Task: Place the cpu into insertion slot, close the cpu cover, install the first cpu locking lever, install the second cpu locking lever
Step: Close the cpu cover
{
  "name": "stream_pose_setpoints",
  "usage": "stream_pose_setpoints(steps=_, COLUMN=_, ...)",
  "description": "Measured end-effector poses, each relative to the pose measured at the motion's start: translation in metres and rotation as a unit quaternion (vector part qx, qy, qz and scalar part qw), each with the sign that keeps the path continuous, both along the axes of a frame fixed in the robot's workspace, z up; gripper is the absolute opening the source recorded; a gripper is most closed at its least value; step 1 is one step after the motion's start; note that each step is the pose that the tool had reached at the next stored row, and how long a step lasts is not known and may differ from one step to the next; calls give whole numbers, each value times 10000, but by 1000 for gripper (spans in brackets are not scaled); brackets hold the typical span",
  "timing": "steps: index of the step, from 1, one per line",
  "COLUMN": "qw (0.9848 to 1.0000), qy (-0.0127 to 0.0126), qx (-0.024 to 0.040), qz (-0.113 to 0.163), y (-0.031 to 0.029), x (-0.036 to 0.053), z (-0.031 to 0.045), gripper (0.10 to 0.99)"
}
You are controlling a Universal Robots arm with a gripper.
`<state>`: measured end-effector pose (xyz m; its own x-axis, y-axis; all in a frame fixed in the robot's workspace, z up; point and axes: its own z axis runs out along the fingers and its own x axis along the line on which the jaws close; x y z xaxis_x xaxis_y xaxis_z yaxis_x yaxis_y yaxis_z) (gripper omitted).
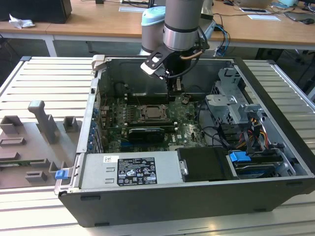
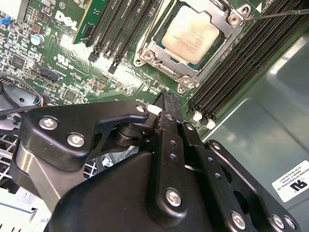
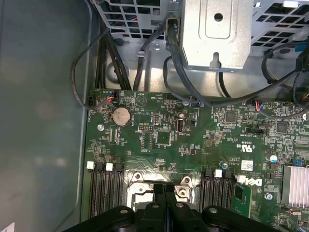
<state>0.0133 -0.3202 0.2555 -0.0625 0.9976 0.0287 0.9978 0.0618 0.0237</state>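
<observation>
Hardware crowds the open computer case point(image 1: 197, 206), which lies on a slatted metal surface point(image 1: 44, 78) in the exterior view. The arm point(image 1: 183, 22) reaches down into it, and the pincer point(image 1: 176, 91) hangs over the green board, just beyond the insertion slot point(image 1: 153, 113). A black expansion card point(image 1: 145, 132) lies on the near side of the slot, with the power supply point(image 1: 130, 169) nearer than that. A metal drive cage point(image 1: 231, 98) with bundled cables stands to the exterior view's right. Grey moulded holders point(image 1: 44, 123) sit outside the case on the exterior view's left.

In the second wrist view, the cpu point(image 2: 190, 34) lies seated in the slot. The cpu cover point(image 2: 161, 52) lies flat around it, its window framing the silver top. Long black memory slots point(image 2: 227, 63) run on both sides of the socket. A thin metal rod point(image 2: 275, 14) runs off from one corner. The pincer point(image 2: 165, 96) has its fingers pressed together with nothing between them, the tip near a socket corner and apart from the cover.

In the first wrist view, the closed fingers point(image 3: 164, 193) sit over the socket edge. Beyond them lie a coin battery point(image 3: 120, 116), a finned heat sink point(image 3: 295, 186) and black cables point(image 3: 193, 92) looping from the cage.
</observation>
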Motion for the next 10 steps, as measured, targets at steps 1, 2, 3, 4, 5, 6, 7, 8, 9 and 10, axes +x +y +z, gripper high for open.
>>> stream_pose_setpoints(steps=1, qw=10000, qy=0, qx=0, qz=0, y=0, x=-3, z=0, gripper=106)
stream_pose_setpoints(steps=2, qw=10000, qy=0, qx=0, qz=0, y=0, x=-8, z=-1, gripper=106)
stream_pose_setpoints(steps=3, qw=10000, qy=0, qx=0, qz=0, y=0, x=-14, z=-3, gripper=106)
stream_pose_setpoints(steps=4, qw=10000, qy=-1, qx=0, qz=0, y=0, x=-26, z=-12, gripper=106)
stream_pose_setpoints(steps=5, qw=10000, qy=0, qx=-1, qz=1, y=0, x=-45, z=-33, gripper=106)
stream_pose_setpoints(steps=6, qw=10000, qy=0, qx=0, qz=2, y=0, x=-68, z=-65, gripper=106)
stream_pose_setpoints(steps=7, qw=10000, qy=0, qx=0, qz=5, y=0, x=-79, z=-86, gripper=106)
stream_pose_setpoints(steps=8, qw=10000, qy=0, qx=0, qz=8, y=0, x=-88, z=-107, gripper=106)
stream_pose_setpoints(steps=9, qw=10000, qy=0, qx=0, qz=15, y=0, x=-100, z=-132, gripper=106)
stream_pose_setpoints(steps=10, qw=10000, qy=0, qx=4, qz=37, y=0, x=-131, z=-170, gripper=106)
